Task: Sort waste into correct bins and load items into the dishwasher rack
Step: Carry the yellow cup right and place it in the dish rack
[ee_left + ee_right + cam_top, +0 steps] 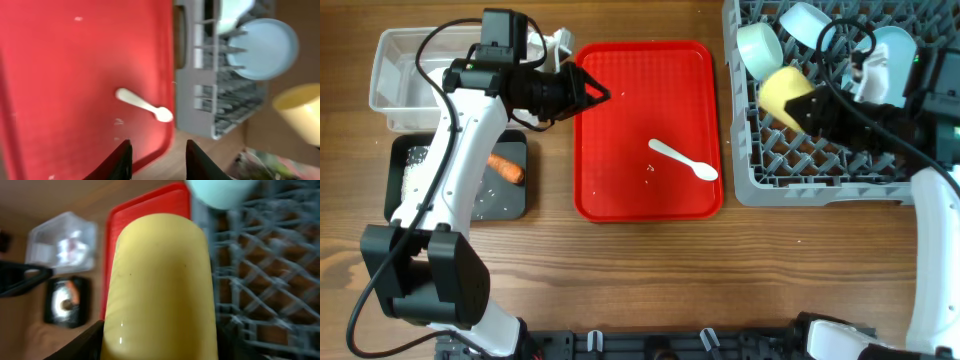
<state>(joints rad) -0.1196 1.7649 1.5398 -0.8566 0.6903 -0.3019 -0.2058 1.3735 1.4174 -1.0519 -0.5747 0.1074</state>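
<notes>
loading is being finished
yellow cup [786,92] is being clamped by the right gripper [800,105] over the rack [840,170], upper right; spoon [682,160] is waiting on the central red tray [610,130], left gripper [157,162] jaws being held apart.

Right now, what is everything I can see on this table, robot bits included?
table: one, brown wood, under everything
tub: one, clear, far left
paper: some, white, crumpled in the tub
black tray: one, black, beside the tub, nearer the robot
carrot: one, orange, in the black tray
grains: scattered, white, in the black tray
red tray: one, red, middle
spoon: one, white, on the red tray
rack: one, grey, right side
bowls: two, pale, in the rack
plate: one, pale blue, in the rack
cup: one, yellow, held over the rack
left claw: one, black, open above the red tray
right claw: one, black, shut on the cup
</notes>
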